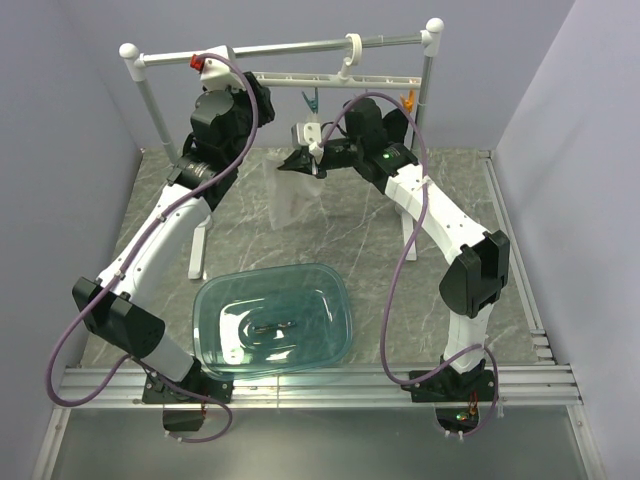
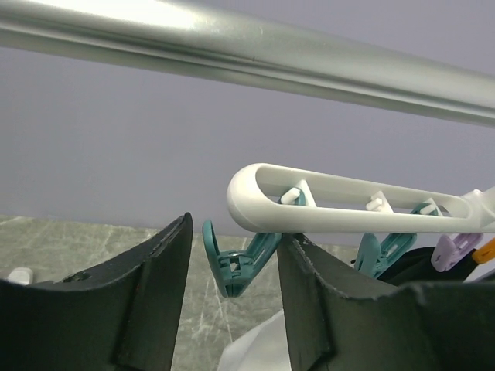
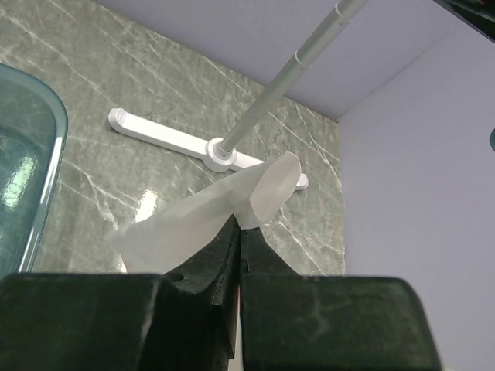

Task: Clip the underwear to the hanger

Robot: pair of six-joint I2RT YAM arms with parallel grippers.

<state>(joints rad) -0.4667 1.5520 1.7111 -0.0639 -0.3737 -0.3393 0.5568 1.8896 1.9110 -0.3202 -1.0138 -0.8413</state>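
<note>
The hanger (image 1: 335, 78) hangs by its hook from the grey rail (image 1: 280, 47) across the top of the overhead view, a long white slotted bar with pegs dangling under it. In the left wrist view the hanger (image 2: 348, 222) runs from the centre toward the right edge, just below the rail (image 2: 247, 46). Under it hang 2 teal pegs, then a purple peg (image 2: 452, 251) and an orange peg (image 2: 486, 249) at the far right.

The left end effector (image 2: 236, 239) sits at the left end of the hanger with its jaws partly open. The first teal peg (image 2: 232, 267) lies in the gap between them and is not gripped. In the overhead view this end effector (image 1: 255, 90) is in the upper left, close under the rail.

The right end effector (image 3: 236, 232) has its jaws pressed together on a fold of the underwear (image 3: 209, 212), which spreads up and to the left from the fingertips. In the overhead view the right end effector (image 1: 300, 160) is just above centre. The underwear (image 1: 295, 200) hangs down from it as a thin white sheet, below the hanger and clear of the pegs.

A teal see-through tub (image 1: 272, 320) stands on the marbled table (image 1: 360, 240) in the lower middle.
</note>
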